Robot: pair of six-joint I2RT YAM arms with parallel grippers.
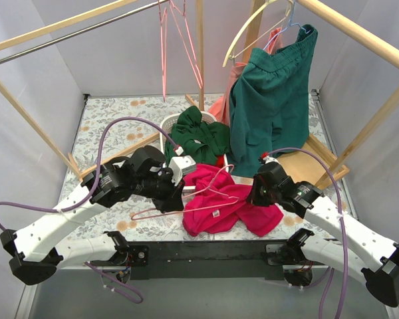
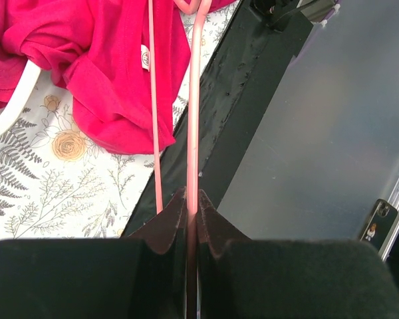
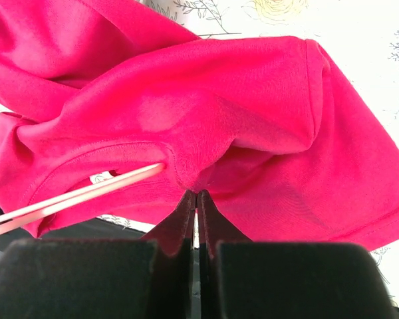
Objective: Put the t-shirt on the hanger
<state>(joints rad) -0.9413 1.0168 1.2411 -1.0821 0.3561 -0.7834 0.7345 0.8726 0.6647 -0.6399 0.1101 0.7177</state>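
The crimson-pink t-shirt (image 1: 229, 199) lies crumpled on the floral table between the arms. The thin pale-pink wire hanger (image 1: 153, 213) lies across it, one end reaching into the cloth. My left gripper (image 1: 175, 198) is shut on the hanger's wire (image 2: 193, 133), which runs straight out from between the fingertips (image 2: 191, 199). The t-shirt (image 2: 106, 66) with its white label (image 2: 145, 58) lies ahead of it. My right gripper (image 1: 254, 195) is shut on a fold of the t-shirt (image 3: 253, 100) near the collar seam (image 3: 197, 193). A stretch of hanger wire (image 3: 73, 196) enters the neck opening.
A dark green garment (image 1: 199, 136) lies in a white basket (image 1: 169, 123) behind the t-shirt. Teal-green shorts (image 1: 269, 100) and a cream hanger (image 1: 253, 30) hang at the back right. Pink hangers (image 1: 165, 53) hang on the rail. A wooden frame (image 1: 366, 123) borders the table. A black base plate (image 1: 206, 249) lies at the near edge.
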